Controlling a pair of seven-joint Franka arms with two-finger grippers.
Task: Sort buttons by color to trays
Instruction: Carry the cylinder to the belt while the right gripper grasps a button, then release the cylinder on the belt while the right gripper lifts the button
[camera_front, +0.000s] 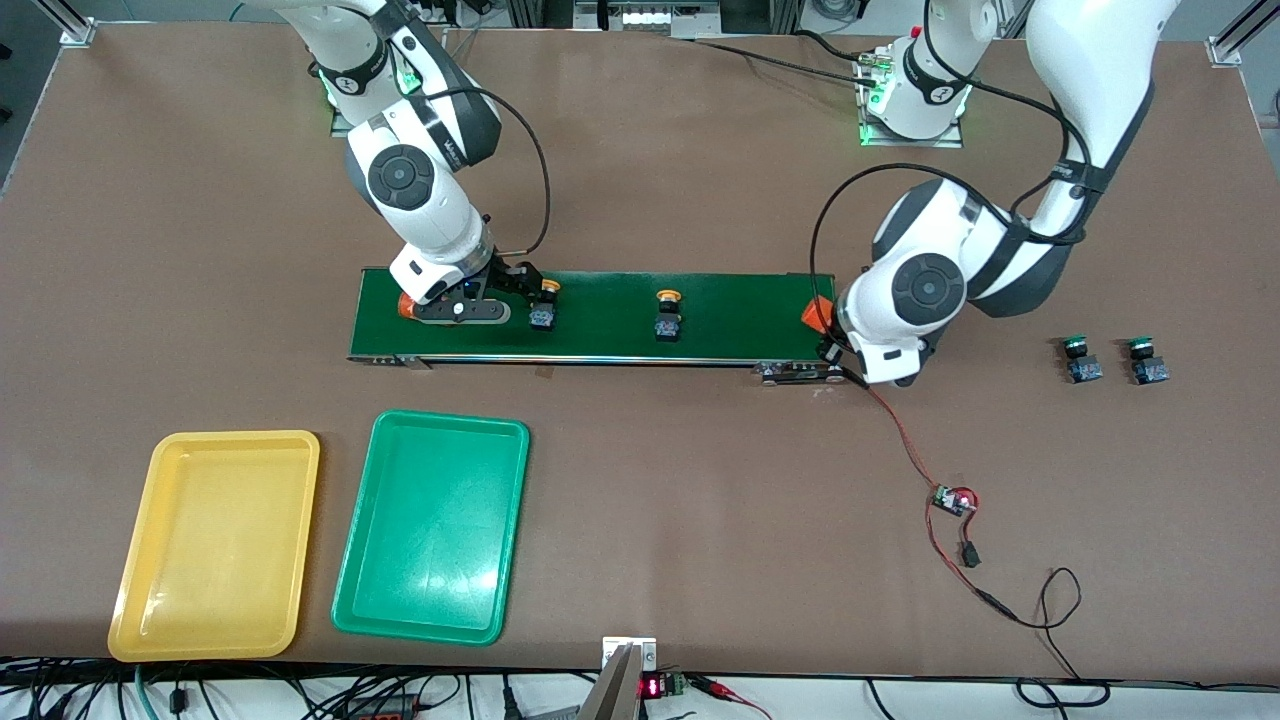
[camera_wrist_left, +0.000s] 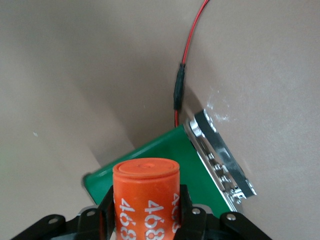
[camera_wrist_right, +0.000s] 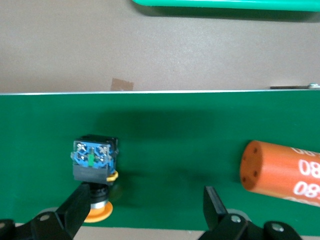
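Note:
Two yellow-capped buttons lie on the dark-green belt (camera_front: 600, 335): one (camera_front: 545, 306) beside my right gripper, one (camera_front: 667, 315) at mid-belt. Two green-capped buttons (camera_front: 1080, 360) (camera_front: 1146, 362) sit on the table toward the left arm's end. My right gripper (camera_front: 500, 292) is open low over the belt; in the right wrist view (camera_wrist_right: 145, 207) one finger (camera_wrist_right: 75, 210) is next to the near button (camera_wrist_right: 95, 162). My left gripper (camera_front: 828, 328) is shut on an orange numbered cylinder (camera_wrist_left: 146, 195) at the belt's end. The yellow tray (camera_front: 215, 545) and green tray (camera_front: 432, 527) are empty.
A second orange cylinder (camera_wrist_right: 280, 175) lies on the belt by my right gripper, toward the right arm's end (camera_front: 405, 305). A metal bracket (camera_wrist_left: 220, 155) sits along the belt's long edge, near its end. A red wire (camera_front: 905, 440) runs to a small board (camera_front: 950, 498) nearer the front camera.

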